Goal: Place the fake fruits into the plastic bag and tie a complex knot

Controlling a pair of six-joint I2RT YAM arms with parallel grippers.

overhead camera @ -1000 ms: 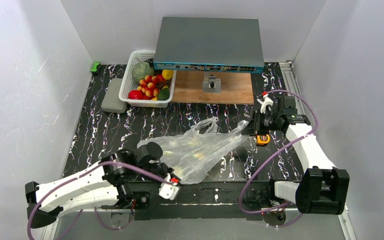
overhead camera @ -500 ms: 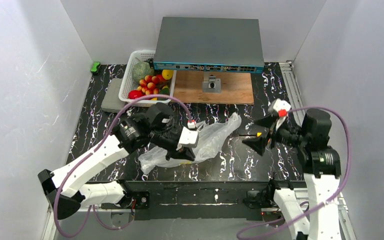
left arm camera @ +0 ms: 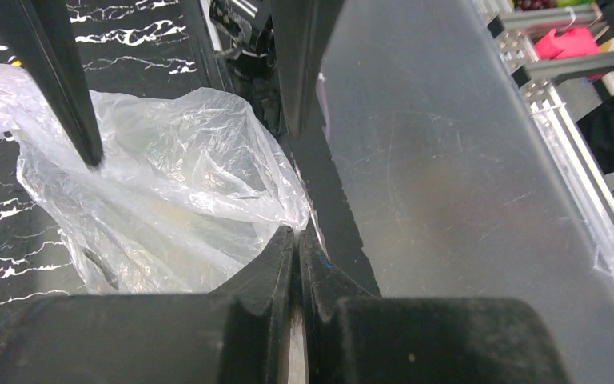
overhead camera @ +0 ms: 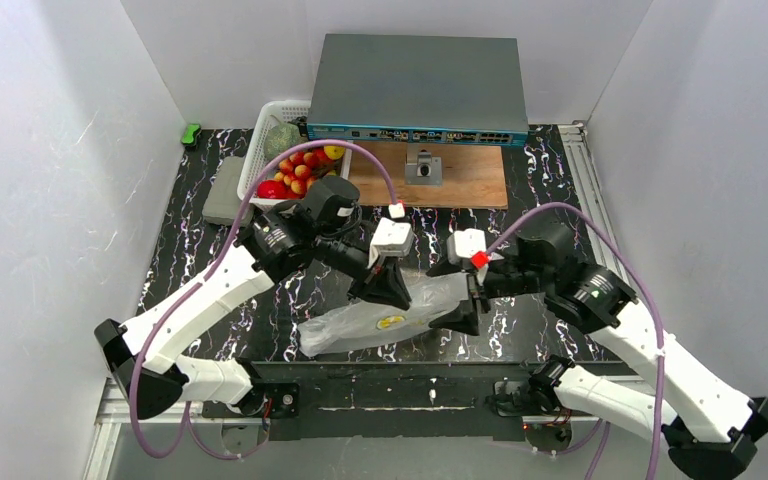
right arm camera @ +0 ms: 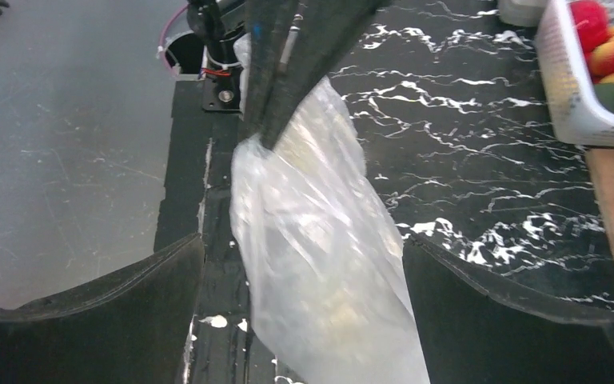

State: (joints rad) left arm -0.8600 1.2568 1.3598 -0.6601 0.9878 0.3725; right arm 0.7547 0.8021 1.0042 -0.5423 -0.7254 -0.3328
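The plastic bag (overhead camera: 365, 322) hangs crumpled and stretched from my left gripper over the black marbled table near its front edge. My left gripper (overhead camera: 384, 293) is shut on the bag's upper edge; in the left wrist view its jaws (left arm camera: 297, 234) are pressed together against the bag (left arm camera: 168, 184). My right gripper (overhead camera: 463, 312) stands open, its two fingers astride the bag (right arm camera: 328, 264) without pinching it. In the right wrist view that gripper (right arm camera: 302, 242) is wide, and the left fingers (right arm camera: 280, 72) hold the bag's top. The fake fruits (overhead camera: 298, 175) sit in the white basket (overhead camera: 257, 165) at the back left.
A grey network switch (overhead camera: 415, 85) stands at the back on a wooden board (overhead camera: 460, 185). Left of the basket lies a grey block (overhead camera: 225, 192), and a small green object (overhead camera: 191, 133) sits by the back left wall. Basket and fruits (right arm camera: 608, 56) show top right in the right wrist view.
The left arm swung from the front left to the centre, dragging the bag along. The right gripper let go of the bag's handle, opened wide and moved left over the bag.
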